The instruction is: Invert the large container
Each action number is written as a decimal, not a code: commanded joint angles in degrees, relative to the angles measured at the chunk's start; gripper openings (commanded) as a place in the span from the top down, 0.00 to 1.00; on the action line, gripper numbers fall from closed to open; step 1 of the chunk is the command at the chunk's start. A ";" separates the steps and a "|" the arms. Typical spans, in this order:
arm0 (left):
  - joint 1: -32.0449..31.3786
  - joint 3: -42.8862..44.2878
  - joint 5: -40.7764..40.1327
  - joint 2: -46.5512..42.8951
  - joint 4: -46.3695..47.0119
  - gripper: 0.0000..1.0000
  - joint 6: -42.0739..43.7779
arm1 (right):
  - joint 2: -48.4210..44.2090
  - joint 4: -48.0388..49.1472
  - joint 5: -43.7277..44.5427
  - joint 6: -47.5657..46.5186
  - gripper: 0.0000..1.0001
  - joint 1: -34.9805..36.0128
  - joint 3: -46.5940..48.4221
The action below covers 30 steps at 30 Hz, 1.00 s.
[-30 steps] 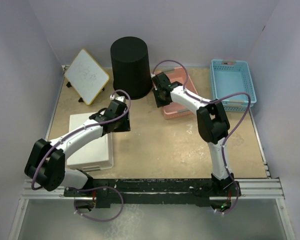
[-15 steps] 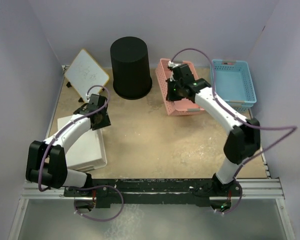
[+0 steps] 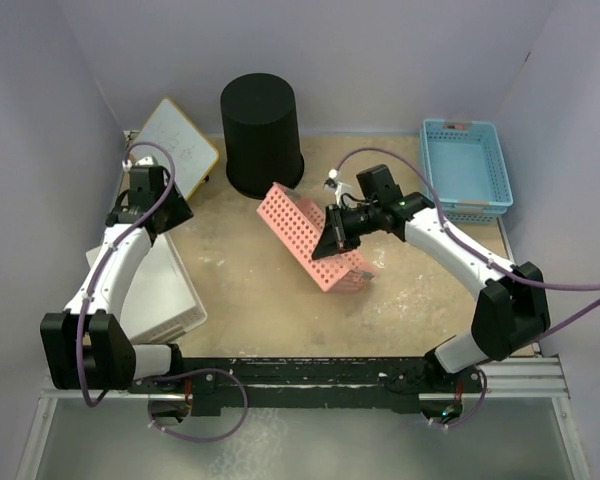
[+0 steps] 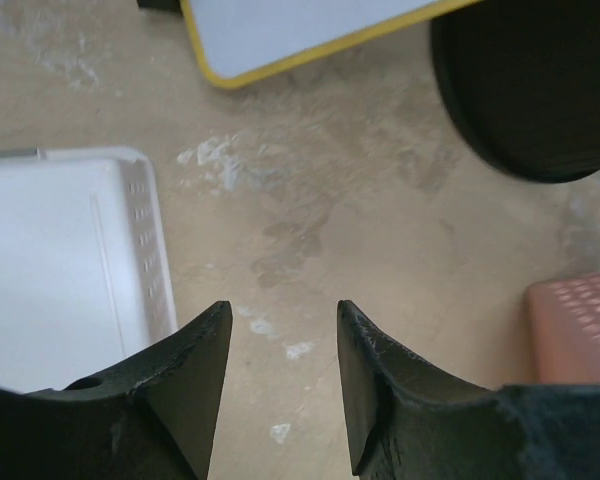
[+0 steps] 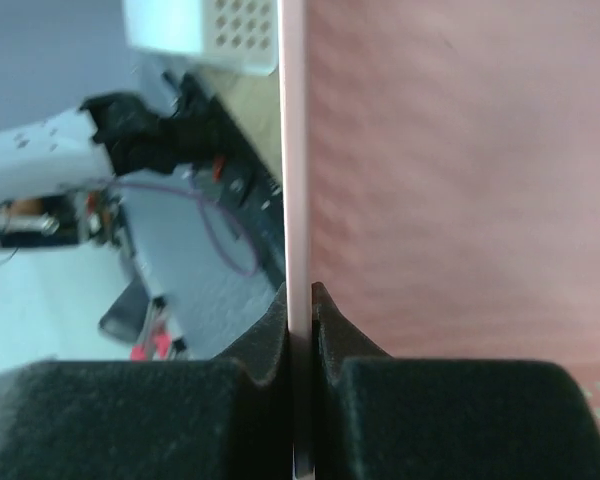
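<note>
Right claw (image 5: 300, 300): clenched on rim of pink basket (image 3: 315, 240), thin wall pinched between fingers. Basket tilted steeply over middle of bench (image 3: 250, 300). Left claw (image 4: 280, 320): released, nothing between fingers, above bare bench beside white tray (image 4: 50, 260); whiteboard (image 4: 300, 25) beyond. Black cylinder (image 3: 262, 135): standing at far side, left of centre, apart from both claws. Blue basket (image 3: 465, 165): far right.
</note>
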 commanded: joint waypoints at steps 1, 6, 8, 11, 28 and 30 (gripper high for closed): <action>0.07 4.25 2.35 -3.09 4.29 0.56 -1.89 | -1.17 10.27 -21.85 4.32 1.00 1.23 -1.85; 0.07 4.80 2.58 -2.88 4.64 0.56 -2.54 | 0.27 39.53 -31.97 30.29 1.00 1.50 -8.28; 0.08 4.60 2.94 -2.92 4.84 0.56 -3.02 | 1.39 55.10 -32.87 44.27 1.00 1.54 -11.54; 0.08 4.06 3.72 -2.93 5.24 0.56 -3.46 | 4.89 83.46 -32.69 67.48 1.00 1.40 -16.86; 0.08 4.70 5.50 -3.26 4.68 0.56 -2.55 | 25.42 124.92 -25.99 91.41 1.00 -6.93 -32.77; 0.08 5.09 5.79 -3.31 4.50 0.56 -2.55 | 26.52 124.84 -26.15 90.30 0.90 -8.88 -33.41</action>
